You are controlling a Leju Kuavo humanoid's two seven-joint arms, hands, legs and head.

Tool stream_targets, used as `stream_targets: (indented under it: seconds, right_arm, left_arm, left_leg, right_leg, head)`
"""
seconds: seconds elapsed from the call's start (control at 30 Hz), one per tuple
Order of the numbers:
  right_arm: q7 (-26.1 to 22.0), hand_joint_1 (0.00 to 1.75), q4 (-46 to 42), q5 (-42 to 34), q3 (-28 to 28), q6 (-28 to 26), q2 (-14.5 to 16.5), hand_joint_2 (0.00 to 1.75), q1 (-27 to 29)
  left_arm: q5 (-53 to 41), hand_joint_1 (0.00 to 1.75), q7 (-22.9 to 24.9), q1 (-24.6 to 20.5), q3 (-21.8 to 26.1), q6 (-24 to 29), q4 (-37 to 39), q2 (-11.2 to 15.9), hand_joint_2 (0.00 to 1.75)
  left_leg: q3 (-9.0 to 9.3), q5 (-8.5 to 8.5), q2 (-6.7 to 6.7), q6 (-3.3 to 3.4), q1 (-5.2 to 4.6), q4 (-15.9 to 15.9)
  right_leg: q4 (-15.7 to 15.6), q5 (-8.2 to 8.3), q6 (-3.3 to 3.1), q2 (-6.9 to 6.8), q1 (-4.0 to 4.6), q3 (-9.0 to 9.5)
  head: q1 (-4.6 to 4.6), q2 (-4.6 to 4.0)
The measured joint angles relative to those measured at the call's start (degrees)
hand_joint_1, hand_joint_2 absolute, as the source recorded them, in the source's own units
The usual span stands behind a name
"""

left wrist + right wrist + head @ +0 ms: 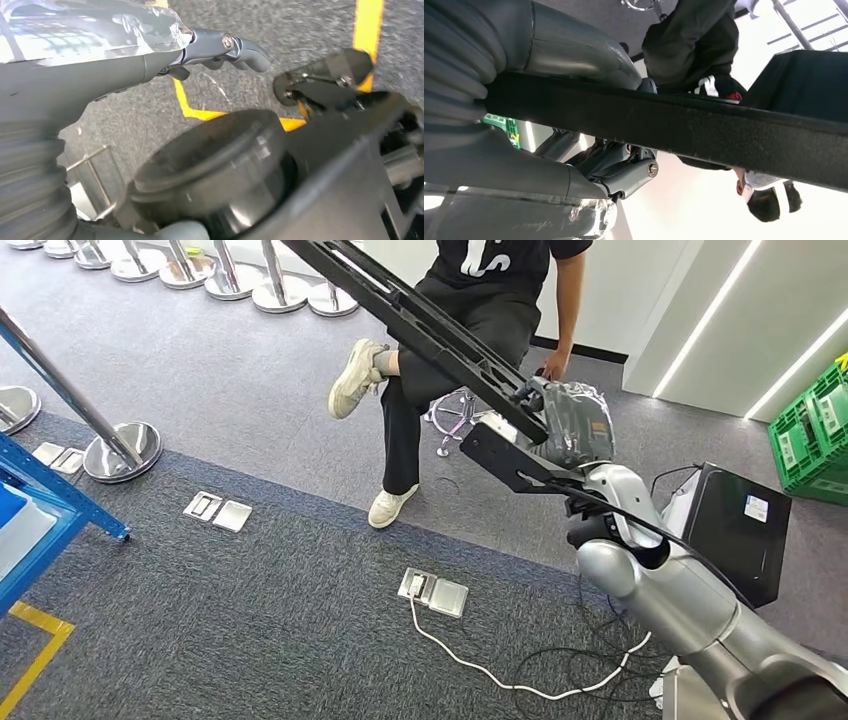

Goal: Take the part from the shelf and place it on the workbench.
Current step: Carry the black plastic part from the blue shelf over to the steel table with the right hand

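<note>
- Head view: we see the right hand (572, 422) raised over grey carpet (250, 620), gripping a long black part (420, 325) that runs up and leftward out of frame. The part sits in the air, well off the floor, crossing in front of a seated person (460, 330) in dark clothes and pale shoes. A blue shelf frame (50, 495) stands at the left edge, green crates (812, 435) at the right, and a white cable (500, 672) trails from a floor socket.
- Left wrist view: the left hand (150, 55) hangs above carpet marked with yellow tape (367, 30). Its fingers (245, 50) are curled in at the tip; they hold nothing.
- Right wrist view: the black part (704, 127) crosses the frame, with the thumb (579, 50) on one side of it and the fingers (624, 170) on the other, clamped on it. The person (696, 45) appears beyond.
</note>
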Motion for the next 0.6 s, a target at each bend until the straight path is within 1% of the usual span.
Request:
stream_targets:
  seconds: [0.03, 0.07, 0.1, 0.13, 0.17, 0.2, 0.23, 0.27, 0.3, 0.33, 0.37, 0.4, 0.43, 0.47, 0.5, 0.53, 0.57, 0.6]
  right_arm:
    - [0.0, 1.75, 0.0, 0.0, 0.0, 0.0, 0.0, 1.75, 0.0]
    - [0.0, 1.75, 0.0, 0.0, 0.0, 0.0, 0.0, 1.75, -0.1]
    - [-0.1, 1.75, 0.0, 0.0, 0.0, 0.0, 0.0, 1.75, -0.1]
    - [-0.1, 1.75, 0.0, 0.0, 0.0, 0.0, 0.0, 1.75, -0.1]
    - [0.0, 1.75, 0.0, 0.0, 0.0, 0.0, 0.0, 1.75, -0.1]
    - [0.0, 1.75, 0.1, 0.0, 0.0, 0.0, 0.0, 1.75, 0.0]
    - [0.0, 1.75, 0.1, 0.0, 0.0, 0.0, 0.0, 1.75, 0.0]
    - [0.0, 1.75, 0.2, 0.0, 0.0, 0.0, 0.0, 1.75, 0.0]
    - [0.0, 1.75, 0.2, 0.1, 0.0, 0.0, 0.0, 1.75, 0.0]
    - [0.0, 1.75, 0.2, 0.1, 0.0, 0.0, 0.0, 1.75, 0.0]
    - [0.0, 1.75, 0.2, 0.2, -0.1, 0.0, 0.0, 1.75, 0.0]
    - [0.0, 1.75, 0.2, 0.3, -0.1, 0.0, 0.0, 1.75, 0.0]
    - [0.0, 1.75, 0.2, 0.3, -0.1, 0.0, 0.0, 1.75, 0.0]
    - [0.1, 1.75, 0.2, 0.3, -0.2, 0.0, 0.0, 1.75, 0.0]
    - [0.1, 1.75, 0.2, 0.4, -0.2, -0.1, 0.0, 1.75, 0.1]
    - [0.1, 1.75, 0.2, 0.4, -0.2, 0.0, 0.0, 1.75, 0.1]
    - [0.1, 1.75, 0.2, 0.5, -0.3, 0.0, 0.0, 1.75, 0.0]
    - [0.1, 1.75, 0.2, 0.5, -0.3, 0.0, 0.0, 1.75, 0.0]
  left_arm:
    - [0.0, 0.0, 0.0, 0.0, 0.0, -0.1, 0.0, 0.0, 1.75]
    - [0.0, 0.0, 0.0, 0.0, 0.0, -0.2, 0.0, 0.0, 1.75]
    - [0.0, 0.0, 0.0, 0.0, 0.0, -0.3, 0.0, 0.0, 1.75]
    - [0.0, 0.0, 0.0, 0.0, 0.0, -0.3, 0.0, 0.0, 1.75]
    - [0.0, 0.0, 0.0, 0.0, 0.0, -0.3, 0.0, 0.0, 1.75]
    - [0.0, 0.0, 0.0, 0.0, 0.0, -0.4, 0.0, 0.0, 1.75]
    - [0.0, 0.0, 0.0, 0.0, 0.0, -0.4, 0.0, 0.0, 1.75]
    - [0.0, 0.0, 0.0, 0.0, 0.0, -0.4, 0.0, 0.0, 1.75]
    - [0.0, 0.0, 0.0, 0.0, 0.0, -0.4, 0.0, 0.0, 1.75]
    - [0.0, 0.0, 0.0, 0.0, 0.0, -0.4, 0.0, 0.0, 1.75]
    - [-0.1, 0.0, 0.0, 0.0, 0.0, -0.4, 0.0, 0.0, 1.75]
    - [-0.1, 0.0, 0.0, -0.1, 0.0, -0.4, 0.0, 0.0, 1.75]
    - [-0.2, 0.0, 0.0, 0.0, 0.0, -0.4, 0.0, 0.0, 1.75]
    - [-0.2, 0.0, 0.0, 0.0, 0.0, -0.4, 0.0, 0.0, 1.75]
    - [-0.2, 0.0, 0.0, 0.0, 0.0, -0.4, 0.0, 0.0, 1.75]
    - [-0.3, 0.0, 0.0, -0.1, 0.0, -0.4, 0.0, 0.0, 1.75]
    - [-0.4, 0.0, 0.0, -0.1, 0.0, -0.4, 0.0, 0.0, 1.75]
    - [-0.4, 0.0, 0.0, -0.1, 0.0, -0.5, 0.0, 0.0, 1.75]
  left_leg:
    - [0.14, 0.2, 0.3, 0.3, 0.1, -0.3]
    - [0.28, 0.39, 0.62, 0.61, 0.24, -0.7]
    - [0.39, 0.53, 0.91, 0.85, 0.32, -0.9]
    - [0.41, 0.56, 1.16, 0.98, 0.28, -1.0]
    - [0.4, 0.54, 1.44, 1.05, 0.26, -1.0]
    - [0.4, 0.51, 1.73, 1.06, 0.24, -0.9]
    - [0.41, 0.46, 2.02, 1.04, 0.23, -0.9]
    - [0.45, 0.37, 2.33, 0.96, 0.26, -0.8]
    - [0.52, 0.2, 2.61, 0.82, 0.29, -0.6]
    - [0.59, 0.0, 2.87, 0.62, 0.29, -0.5]
    - [0.61, -0.22, 3.1, 0.36, 0.2, -0.3]
    - [0.62, -0.38, 3.29, 0.09, 0.08, -0.1]
    - [0.63, -0.47, 3.49, -0.18, -0.05, 0.0]
    - [0.68, -0.51, 3.73, -0.47, -0.11, 0.0]
    - [0.75, -0.63, 3.92, -0.78, -0.07, -0.1]
    - [0.76, -1.06, 3.8, -1.11, 0.0, 0.3]
    - [0.39, -2.0, 3.44, -1.41, 0.08, 1.6]
    - [-0.54, -3.57, 2.9, -1.65, 0.14, 4.0]
  right_leg:
    - [0.4, -0.33, 0.34, -0.37, 0.0, -0.16]
    - [1.7, -1.25, 0.65, -1.01, 0.02, -0.74]
    - [4.2, -2.7, 0.93, -1.81, 0.0, -1.83]
    - [7.7, -4.43, 1.18, -2.48, -0.07, -3.41]
    - [11.5, -6.03, 1.38, -2.8, -0.19, -5.21]
    - [14.4, -6.87, 1.54, -2.94, -0.31, -6.6]
    - [15.6, -6.73, 1.66, -3.02, -0.41, -7.19]
    - [14.3, -5.46, 1.72, -3.15, -0.49, -6.6]
    - [10.8, -3.39, 1.73, -3.49, -0.53, -4.88]
    - [6.7, -1.77, 1.69, -4.14, -0.48, -2.85]
    - [3.2, -0.56, 1.48, -4.63, -0.32, -1.14]
    - [0.9, -0.08, 1.2, -4.94, -0.16, -0.11]
    - [0.3, -0.28, 0.88, -4.96, 0.0, 0.13]
    - [0.2, -0.24, 0.48, -4.56, 0.13, 0.06]
    - [0.1, -0.18, 0.13, -4.22, 0.08, 0.07]
    - [0.0, -0.09, -0.2, -3.94, 0.02, 0.12]
    - [-0.2, 0.0, -0.55, -3.71, -0.06, 0.18]
    - [-0.3, 0.07, -0.85, -3.52, -0.17, 0.25]
  head:
    - [0.07, 0.0]
    - [0.32, 0.0]
    - [0.64, 0.0]
    - [1.09, 0.0]
    - [1.49, 0.0]
    - [1.75, 0.0]
    - [2.0, 0.0]
    - [2.22, 0.0]
    - [2.44, 0.0]
    - [2.65, 0.0]
    - [2.86, 0.0]
    - [2.96, 0.0]
    - [2.89, 0.0]
    - [2.73, 0.0]
    - [2.56, 0.0]
    - [2.39, 0.0]
    - [2.16, 0.0]
    - [1.85, 0.0]
